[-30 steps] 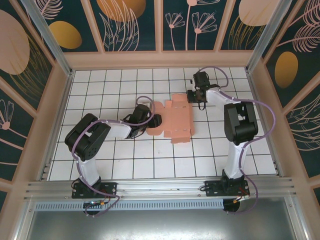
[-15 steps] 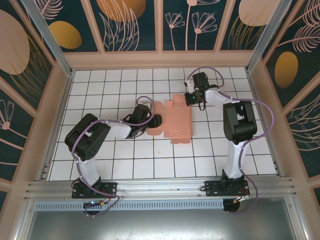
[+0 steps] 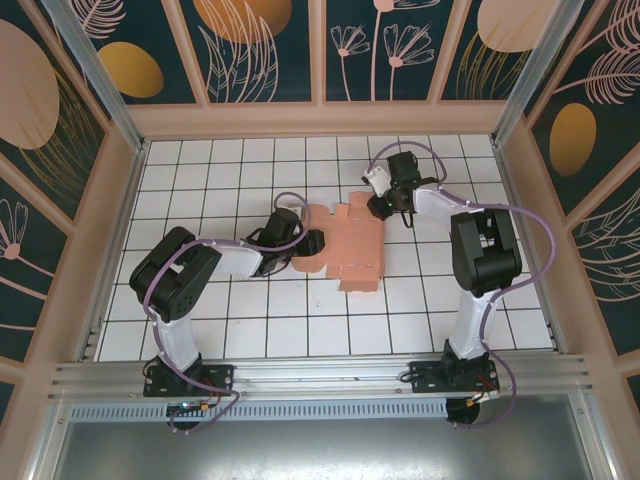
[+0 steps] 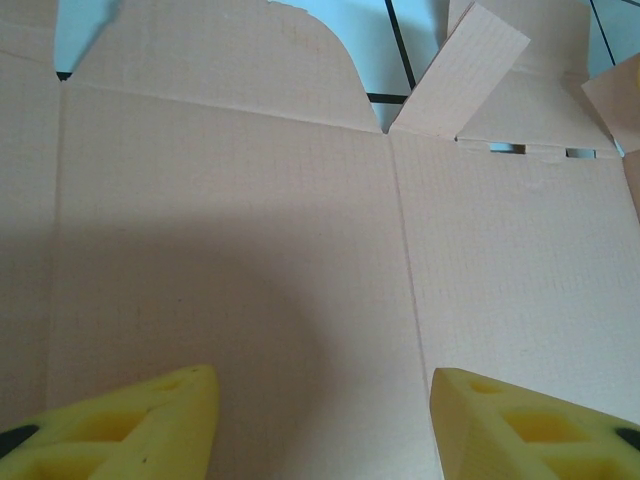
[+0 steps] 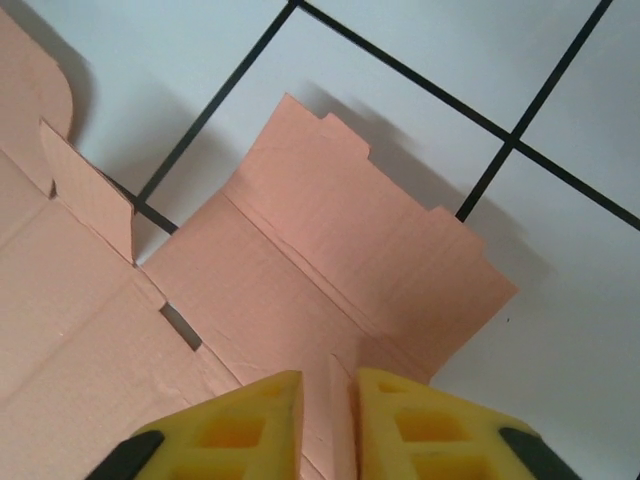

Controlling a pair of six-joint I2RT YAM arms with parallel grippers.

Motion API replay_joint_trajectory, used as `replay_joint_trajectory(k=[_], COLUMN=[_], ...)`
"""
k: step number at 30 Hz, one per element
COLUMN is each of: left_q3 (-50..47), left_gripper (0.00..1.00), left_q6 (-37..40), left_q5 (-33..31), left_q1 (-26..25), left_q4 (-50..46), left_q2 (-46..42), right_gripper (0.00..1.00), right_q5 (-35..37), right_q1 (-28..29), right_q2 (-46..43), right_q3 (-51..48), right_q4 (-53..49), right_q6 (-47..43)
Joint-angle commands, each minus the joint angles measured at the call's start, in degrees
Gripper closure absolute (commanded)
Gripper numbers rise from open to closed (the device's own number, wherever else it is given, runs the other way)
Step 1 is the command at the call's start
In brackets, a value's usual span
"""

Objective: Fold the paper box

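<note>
The paper box (image 3: 350, 243) is a flat salmon-pink die-cut sheet lying in the middle of the tiled table. My left gripper (image 3: 308, 243) rests low over its left edge. In the left wrist view its yellow fingers stand wide apart and open above the sheet's panels (image 4: 300, 230), with nothing between them. My right gripper (image 3: 379, 205) is at the sheet's far right corner. Its fingers (image 5: 330, 405) are nearly together, with a raised crease of the tabbed end flap (image 5: 360, 250) standing loose between them.
The white tiled table (image 3: 250, 320) has black grid lines and is walled by a wooden frame with patterned panels (image 3: 320, 120). A metal rail (image 3: 320, 375) runs along the near edge by the arm bases.
My right gripper has turned and shifted slightly at the sheet's far right corner. The sheet has turned slightly. The left arm has held still.
</note>
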Motion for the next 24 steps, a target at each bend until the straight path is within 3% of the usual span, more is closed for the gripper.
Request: replay_joint_trajectory(k=[1,5,8,12,19,24], left_q3=[0.33,0.29,0.25,0.37,0.36,0.07], left_gripper=[0.41,0.41,0.4,0.4,0.4,0.4], left_q6=[0.19,-0.09,-0.02,0.08,0.07,0.26], left_q5=[0.58,0.65,0.88,1.31,1.66,1.37], left_q1=[0.3,0.28,0.3,0.36,0.32,0.24], left_q4=[-3.25,-3.29,-3.0,-2.61,-2.32,-2.5], left_q2=[1.04,1.22,1.34,1.72,1.82,1.67], right_gripper=[0.66,0.55,0.55,0.56,0.55,0.6], right_q5=[0.83,-0.58,-0.97,-1.35,-1.89,-1.5], right_q1=[-1.6,-6.69,-8.47,-9.78,-8.64,-6.68], right_q2=[-4.03,-5.64,-6.86,-4.05,2.54,4.24], right_q3=[2.16,1.9,-1.56,-0.88,3.59,4.84], right_q4=[2.78,1.51,3.18,0.6,-2.42,-3.71], right_q6=[14.23,40.22,48.05,51.64,50.0,48.32])
